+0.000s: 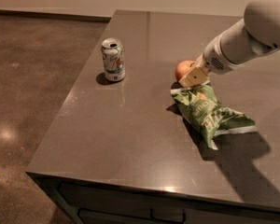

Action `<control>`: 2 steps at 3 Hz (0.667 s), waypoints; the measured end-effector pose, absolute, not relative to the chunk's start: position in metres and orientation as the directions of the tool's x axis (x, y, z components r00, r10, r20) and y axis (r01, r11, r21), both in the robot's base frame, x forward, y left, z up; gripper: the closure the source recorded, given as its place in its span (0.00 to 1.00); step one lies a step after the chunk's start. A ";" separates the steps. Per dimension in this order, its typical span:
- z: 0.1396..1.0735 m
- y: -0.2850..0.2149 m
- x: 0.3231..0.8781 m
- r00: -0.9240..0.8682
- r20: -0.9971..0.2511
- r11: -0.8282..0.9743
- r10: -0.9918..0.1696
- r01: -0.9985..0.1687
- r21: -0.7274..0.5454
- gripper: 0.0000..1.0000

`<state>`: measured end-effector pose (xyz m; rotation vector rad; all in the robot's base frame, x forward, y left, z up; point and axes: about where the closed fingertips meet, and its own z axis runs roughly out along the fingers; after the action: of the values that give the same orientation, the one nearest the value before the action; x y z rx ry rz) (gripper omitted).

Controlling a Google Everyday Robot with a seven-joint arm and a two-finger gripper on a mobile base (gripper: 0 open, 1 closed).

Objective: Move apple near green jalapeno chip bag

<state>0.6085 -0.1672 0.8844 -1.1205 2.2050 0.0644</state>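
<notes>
The apple (183,70) is low over the countertop (121,125), just beside the green jalapeno chip bag (207,113), in the opening gripper (190,74). Released carelessly, it could roll toward the soda can (113,59); 1 finger might snag the bag.

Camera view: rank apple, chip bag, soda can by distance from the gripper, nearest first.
The gripper hangs mid-table.
1. The apple, at its tip.
2. The chip bag, just below, nearer the camera.
3. The soda can, far left.
</notes>
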 end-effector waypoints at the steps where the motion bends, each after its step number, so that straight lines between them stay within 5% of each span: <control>1: 0.878 -0.162 0.605 -0.402 -0.571 0.615 -0.715 -0.751 -0.240 0.36; 2: 0.876 -0.158 0.603 -0.384 -0.574 0.599 -0.724 -0.762 -0.246 0.12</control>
<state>0.6034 -0.1578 0.8761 -1.1688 2.1746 0.0755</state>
